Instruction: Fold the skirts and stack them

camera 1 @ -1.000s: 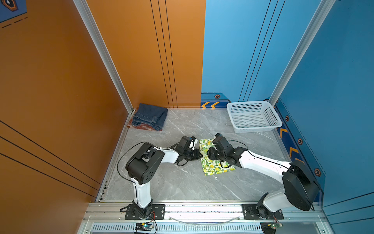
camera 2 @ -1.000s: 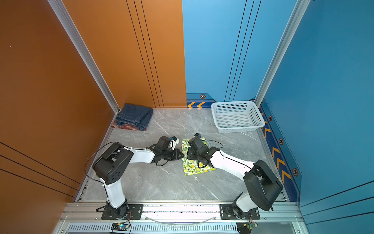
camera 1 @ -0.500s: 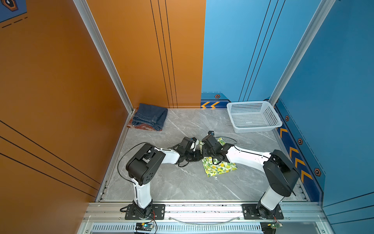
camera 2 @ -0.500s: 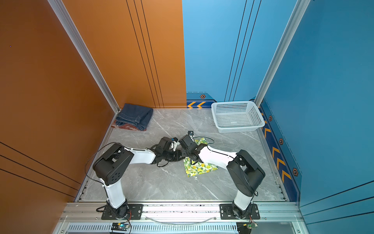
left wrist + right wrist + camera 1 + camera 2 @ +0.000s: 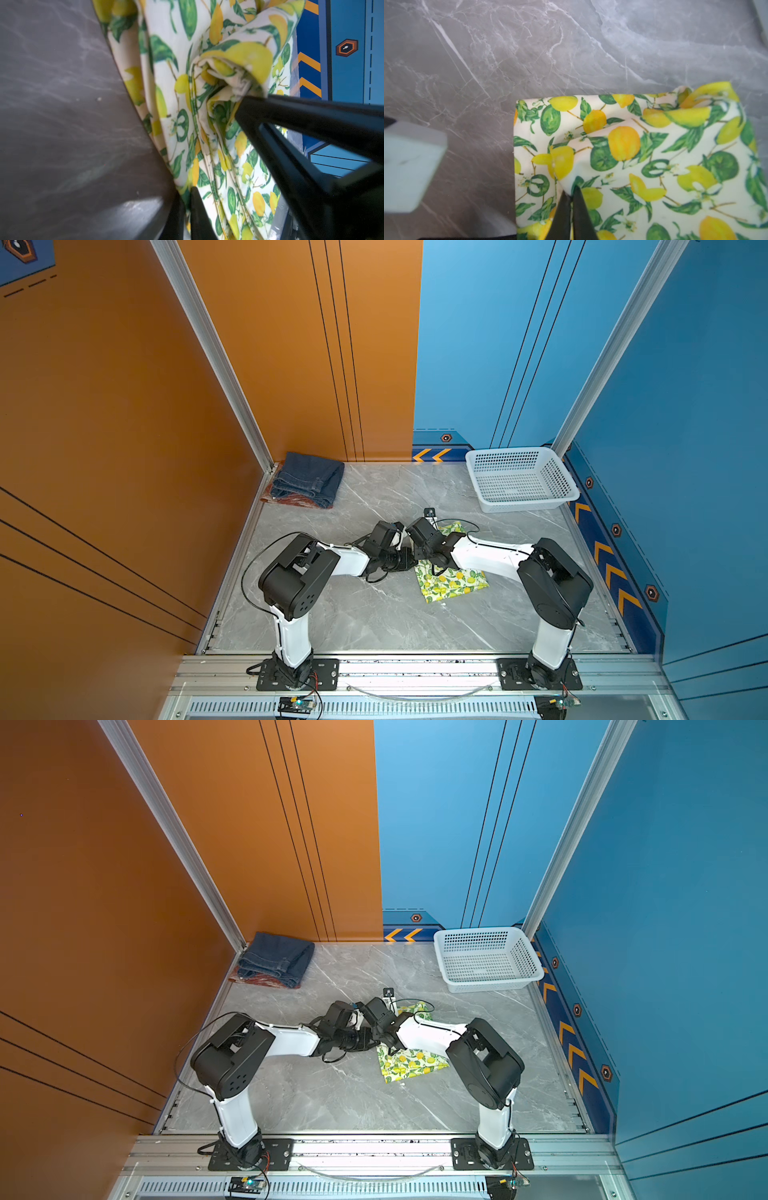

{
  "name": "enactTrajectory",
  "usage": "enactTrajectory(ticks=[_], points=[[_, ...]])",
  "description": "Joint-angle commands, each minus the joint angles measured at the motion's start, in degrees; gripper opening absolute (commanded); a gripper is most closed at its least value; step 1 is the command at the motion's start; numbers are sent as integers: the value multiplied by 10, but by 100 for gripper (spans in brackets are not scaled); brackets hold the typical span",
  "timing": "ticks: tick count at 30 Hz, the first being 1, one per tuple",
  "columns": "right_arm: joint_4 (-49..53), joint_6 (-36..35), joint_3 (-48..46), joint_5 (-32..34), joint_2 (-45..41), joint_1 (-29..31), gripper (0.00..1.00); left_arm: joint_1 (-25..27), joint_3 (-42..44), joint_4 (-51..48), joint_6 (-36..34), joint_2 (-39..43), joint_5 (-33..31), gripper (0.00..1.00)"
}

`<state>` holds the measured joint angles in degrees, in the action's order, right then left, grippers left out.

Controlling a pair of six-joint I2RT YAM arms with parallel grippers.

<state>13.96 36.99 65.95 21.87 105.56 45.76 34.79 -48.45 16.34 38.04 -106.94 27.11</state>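
The white lemon-print skirt (image 5: 451,583) (image 5: 411,1063) lies folded mid-table in both top views, where both arms meet over its left edge. My left gripper (image 5: 187,190) is shut on that edge of the lemon skirt (image 5: 207,124), low on the table. My right gripper (image 5: 572,188) is shut on a raised fold of the lemon skirt (image 5: 654,166) near its corner. The dark blue denim skirt (image 5: 309,479) (image 5: 278,959) lies folded in the far left corner. It rests on the red plaid skirt (image 5: 286,501) (image 5: 257,982), of which only an edge shows.
A white perforated basket (image 5: 519,479) (image 5: 486,959) stands at the far right corner, with nothing showing inside. Walls close in the grey marble table (image 5: 374,622) on three sides. A pale blurred block (image 5: 409,166) sits close beside the right gripper.
The right wrist swung left and lowered over the lemon skirt near its left edge beside the left gripper, and its jaws closed on a fold. The left arm stayed put.
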Motion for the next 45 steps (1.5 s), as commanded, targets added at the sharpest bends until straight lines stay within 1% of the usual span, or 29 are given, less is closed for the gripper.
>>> enactTrajectory(ticks=[1,12,17,25,33,34,35,36,37,38,39,40,42,45], points=[[-2,-5,19,6,1,-2,0,3,36,-128,4,-43,-20,10],[-31,9,15,-43,-24,-11,0,0,35,-122,5,-49,-15,10],[-86,54,7,-96,-28,-25,0,-1,36,-121,5,-49,-15,10],[-173,132,-21,-180,0,-43,0,-2,37,-120,5,-49,-14,10],[-168,126,-48,-207,-24,-52,0,-2,41,-120,5,-42,-17,10],[-164,122,-53,-206,-33,-52,6,-3,40,-120,5,-42,-17,10],[-161,119,-62,-201,-44,-52,15,-3,40,-120,6,-42,-17,10],[-159,116,-69,-195,-52,-52,22,-3,41,-120,6,-42,-18,10],[-156,110,-79,-187,-62,-52,31,-3,41,-121,7,-42,-18,10],[-152,106,-86,-183,-70,-52,38,-2,41,-120,7,-40,-18,10],[-147,100,-94,-178,-80,-52,42,-2,42,-120,7,-40,-20,10],[-141,95,-102,-173,-90,-69,45,-2,42,-120,8,-40,-20,10],[-140,85,-119,-165,-112,-69,50,-2,42,-120,8,-39,-20,10],[-122,71,-136,-151,-141,-66,53,-2,42,-121,9,-40,-20,10]])
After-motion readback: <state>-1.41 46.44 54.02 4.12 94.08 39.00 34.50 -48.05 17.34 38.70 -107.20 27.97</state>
